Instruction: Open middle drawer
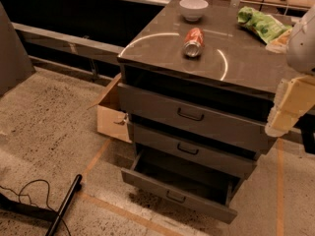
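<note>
Middle drawer [216, 157] looks shut at frame centre, likely stiff, heavy metal; pull by its wire handle [188, 149]; gripper [290, 107] hangs at right edge, open or closed I cannot tell

Hand [290, 107] at right edge of cabinet [157, 53], above middle drawer [216, 157]

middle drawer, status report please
Pincer at cabinet's right edge, level with top drawer. Middle drawer not pulled out, handle free. Bottom drawer open beneath, nothing blocking.
</note>
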`<state>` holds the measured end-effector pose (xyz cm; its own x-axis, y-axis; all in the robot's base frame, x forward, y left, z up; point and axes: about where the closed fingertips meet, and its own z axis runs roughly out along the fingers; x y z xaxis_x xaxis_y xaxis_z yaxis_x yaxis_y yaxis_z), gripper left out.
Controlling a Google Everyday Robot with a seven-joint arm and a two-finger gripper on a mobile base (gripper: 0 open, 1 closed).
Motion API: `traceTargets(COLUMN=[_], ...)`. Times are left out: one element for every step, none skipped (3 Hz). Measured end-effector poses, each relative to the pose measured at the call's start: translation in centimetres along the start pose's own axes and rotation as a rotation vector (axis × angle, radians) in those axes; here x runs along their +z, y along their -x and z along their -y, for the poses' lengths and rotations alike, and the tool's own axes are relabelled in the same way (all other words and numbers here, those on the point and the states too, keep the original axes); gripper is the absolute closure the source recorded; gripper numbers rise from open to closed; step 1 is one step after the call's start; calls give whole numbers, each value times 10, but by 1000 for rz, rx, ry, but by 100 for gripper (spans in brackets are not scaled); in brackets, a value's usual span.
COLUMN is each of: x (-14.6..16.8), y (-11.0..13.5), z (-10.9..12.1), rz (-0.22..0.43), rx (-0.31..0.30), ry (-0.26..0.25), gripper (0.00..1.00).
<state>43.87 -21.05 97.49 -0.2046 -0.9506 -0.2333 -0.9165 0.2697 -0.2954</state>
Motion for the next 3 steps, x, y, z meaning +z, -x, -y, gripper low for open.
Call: traceTargets(x=[47,90,134], y=[-4,-13,-17], z=[-17,-25,-30], rz=[100,150,159], rx=[-30,-44,-62], ry=[-13,-33,-63], gripper=[0,0,0])
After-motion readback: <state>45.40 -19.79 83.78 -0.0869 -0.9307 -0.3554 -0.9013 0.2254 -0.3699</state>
